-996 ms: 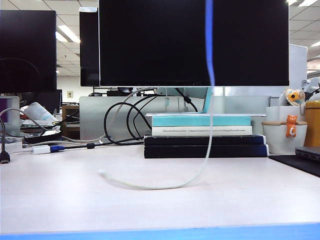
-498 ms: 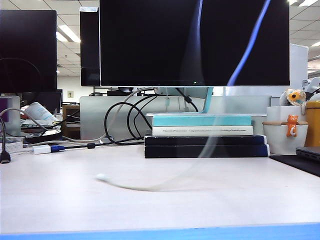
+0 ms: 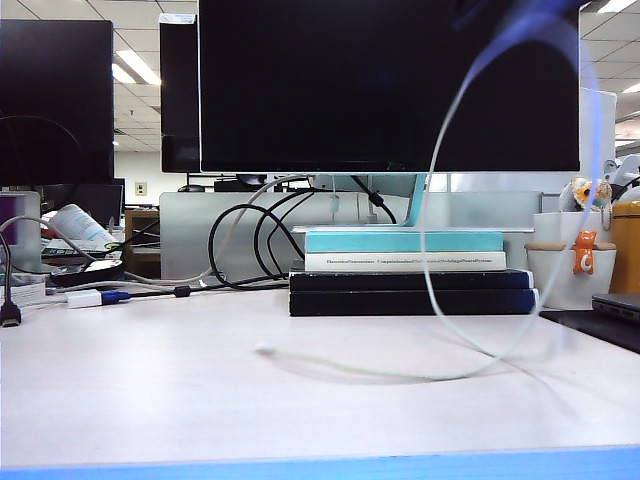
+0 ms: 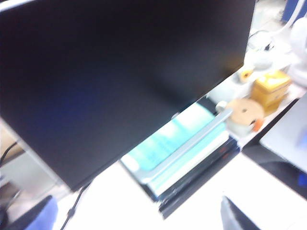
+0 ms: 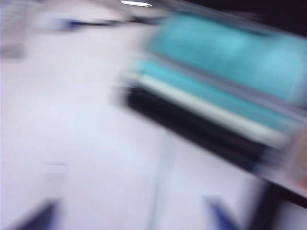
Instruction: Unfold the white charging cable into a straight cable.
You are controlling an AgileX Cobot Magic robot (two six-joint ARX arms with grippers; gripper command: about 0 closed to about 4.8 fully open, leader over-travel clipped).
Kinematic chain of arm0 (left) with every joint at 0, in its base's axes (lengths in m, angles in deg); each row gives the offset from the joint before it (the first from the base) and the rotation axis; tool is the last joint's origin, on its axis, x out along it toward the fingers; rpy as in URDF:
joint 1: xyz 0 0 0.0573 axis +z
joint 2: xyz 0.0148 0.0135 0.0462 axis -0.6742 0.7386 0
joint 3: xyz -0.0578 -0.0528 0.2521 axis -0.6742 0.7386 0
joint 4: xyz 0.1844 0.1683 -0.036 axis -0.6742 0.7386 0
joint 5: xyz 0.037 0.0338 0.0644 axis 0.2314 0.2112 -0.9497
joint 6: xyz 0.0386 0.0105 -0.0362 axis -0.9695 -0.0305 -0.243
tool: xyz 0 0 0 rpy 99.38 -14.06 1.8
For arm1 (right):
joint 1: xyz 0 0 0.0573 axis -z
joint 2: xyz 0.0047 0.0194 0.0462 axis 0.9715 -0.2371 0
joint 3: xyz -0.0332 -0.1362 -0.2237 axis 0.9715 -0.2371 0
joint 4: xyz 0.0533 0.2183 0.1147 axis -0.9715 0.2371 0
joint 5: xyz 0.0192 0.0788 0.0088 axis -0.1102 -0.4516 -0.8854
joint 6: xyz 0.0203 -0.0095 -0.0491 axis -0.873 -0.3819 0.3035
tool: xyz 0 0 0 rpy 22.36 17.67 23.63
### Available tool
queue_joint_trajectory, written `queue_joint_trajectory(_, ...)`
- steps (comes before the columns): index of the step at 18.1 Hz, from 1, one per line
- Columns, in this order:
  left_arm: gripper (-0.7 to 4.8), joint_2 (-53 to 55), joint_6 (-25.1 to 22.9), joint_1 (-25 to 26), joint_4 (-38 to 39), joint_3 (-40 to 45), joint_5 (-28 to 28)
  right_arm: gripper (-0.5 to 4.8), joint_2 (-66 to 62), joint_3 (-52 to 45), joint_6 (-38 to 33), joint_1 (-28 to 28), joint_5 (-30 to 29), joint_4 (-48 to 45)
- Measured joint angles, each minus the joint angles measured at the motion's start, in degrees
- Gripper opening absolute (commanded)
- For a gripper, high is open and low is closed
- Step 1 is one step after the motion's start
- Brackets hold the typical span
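Office monitors and a stack of four books (image 3: 410,272) back the pale counter (image 3: 150,400), where the one thin white charging cable (image 3: 430,290) arcs in a tall airborne loop, its single visible plug end (image 3: 264,349) lying on the counter, likely because it is falling loose. Left tool (image 4: 139,218) hangs high facing the monitor, two finger tips wide apart and empty. Right tool (image 5: 129,215) hovers above the counter, two blurred tips also spread, the white cable running between them.

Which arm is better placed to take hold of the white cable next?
Probably right: the white charging cable runs between the open jaws of the right gripper; the left gripper, also open, faces the monitor.
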Motion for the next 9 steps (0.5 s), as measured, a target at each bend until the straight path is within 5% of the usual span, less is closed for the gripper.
queue_joint_trajectory(3, 4.79, -0.04, 0.0, 0.04, 2.49, 0.0, -0.04, 4.79, 0.0, 0.0, 3.04, 0.04, 11.67, 2.73)
queue_joint_trajectory(9, 4.79, -0.09, -1.29, 0.07, 9.79, 0.0, -6.21, 4.79, 0.04, -0.02, 3.8, 0.07, 16.04, 19.69)
